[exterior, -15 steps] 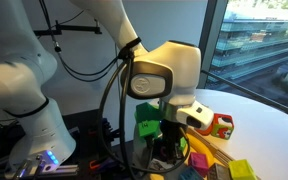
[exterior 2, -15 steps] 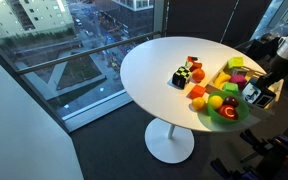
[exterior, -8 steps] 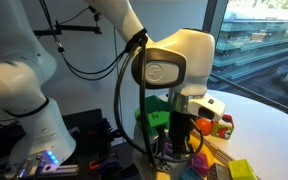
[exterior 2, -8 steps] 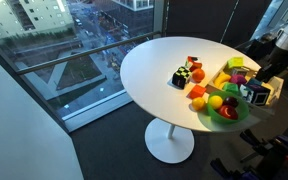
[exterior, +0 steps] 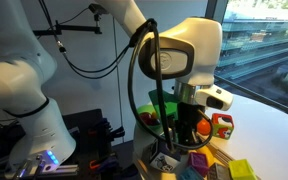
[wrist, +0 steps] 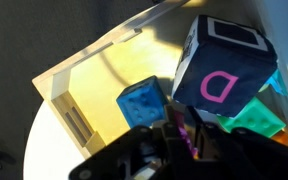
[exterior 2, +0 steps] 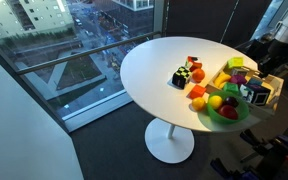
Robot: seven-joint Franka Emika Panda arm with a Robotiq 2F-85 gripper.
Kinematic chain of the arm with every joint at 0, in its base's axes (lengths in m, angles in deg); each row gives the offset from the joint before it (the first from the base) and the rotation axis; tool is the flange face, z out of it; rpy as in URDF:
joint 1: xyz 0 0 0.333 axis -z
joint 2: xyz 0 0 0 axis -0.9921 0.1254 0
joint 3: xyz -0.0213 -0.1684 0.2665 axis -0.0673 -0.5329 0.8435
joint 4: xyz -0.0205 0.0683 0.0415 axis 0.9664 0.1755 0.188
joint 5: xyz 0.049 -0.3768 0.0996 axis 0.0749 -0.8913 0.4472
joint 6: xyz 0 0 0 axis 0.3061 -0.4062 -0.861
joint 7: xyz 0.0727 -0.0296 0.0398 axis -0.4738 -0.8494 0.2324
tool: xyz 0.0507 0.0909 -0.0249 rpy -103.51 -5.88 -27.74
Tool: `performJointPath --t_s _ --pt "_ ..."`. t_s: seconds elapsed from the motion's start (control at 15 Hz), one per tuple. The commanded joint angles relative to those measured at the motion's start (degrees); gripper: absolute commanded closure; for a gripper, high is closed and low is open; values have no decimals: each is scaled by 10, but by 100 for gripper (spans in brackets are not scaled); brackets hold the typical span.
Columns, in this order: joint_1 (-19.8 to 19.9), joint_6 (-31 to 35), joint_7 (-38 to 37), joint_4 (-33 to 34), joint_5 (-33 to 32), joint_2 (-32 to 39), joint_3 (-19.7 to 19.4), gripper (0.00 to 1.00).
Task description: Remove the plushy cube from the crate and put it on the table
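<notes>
The plushy cube (wrist: 224, 70) — tilted — resting in the crate.

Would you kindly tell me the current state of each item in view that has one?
gripper: opening and empty, as far as the wrist view shows.
plushy cube: released, tilted, in the crate.
crate: open-topped, with a blue cube inside.
green bowl: upright, holding fruit.

Plushy cube (wrist: 224, 75) tilted, pink-D face to camera, resting in crate (wrist: 84, 85); blue cube (wrist: 142, 103), green cube (wrist: 256, 120) nearby.
</notes>
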Motion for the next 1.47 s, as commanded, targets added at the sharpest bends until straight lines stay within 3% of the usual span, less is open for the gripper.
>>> performJointPath --t_s 0.0,0.4,0.93,1.4 --pt "-1 -29 -5 6 2 -13 2 50" --pt "1 -60 -7 11 6 -18 0 2" --pt "1 -96 6 4 65 -22 -2 0" --pt "-1 -85 2 -12 78 -25 1 0"
